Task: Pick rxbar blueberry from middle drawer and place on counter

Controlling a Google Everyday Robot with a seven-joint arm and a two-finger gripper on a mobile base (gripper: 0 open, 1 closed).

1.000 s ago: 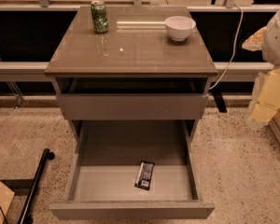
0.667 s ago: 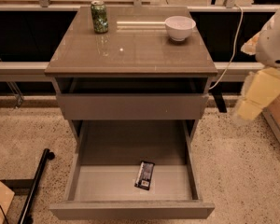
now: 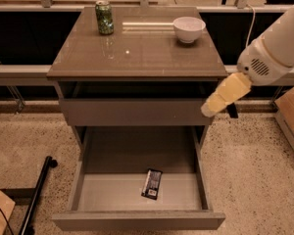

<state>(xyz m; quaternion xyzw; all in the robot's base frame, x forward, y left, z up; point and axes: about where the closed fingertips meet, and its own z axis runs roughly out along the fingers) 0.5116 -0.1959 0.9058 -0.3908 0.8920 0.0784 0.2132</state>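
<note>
The rxbar blueberry, a small dark bar with white print, lies flat on the light grey floor of the open middle drawer, right of centre and near the front. The counter is the glossy brownish top slab above it. My arm comes in from the right, and the gripper at the end of its cream link hangs beside the cabinet's right front corner. It is level with the closed drawer front, well above and to the right of the bar, and holds nothing that I can see.
A green can stands at the counter's back left and a white bowl at its back right. A closed grey drawer front sits above the open drawer. A cardboard box is at the right and a black bar on the floor at the left.
My arm has swung in from the right edge toward the cabinet and lower, and its tip is now at the cabinet's right front corner. The bar, can and bowl have not moved.
</note>
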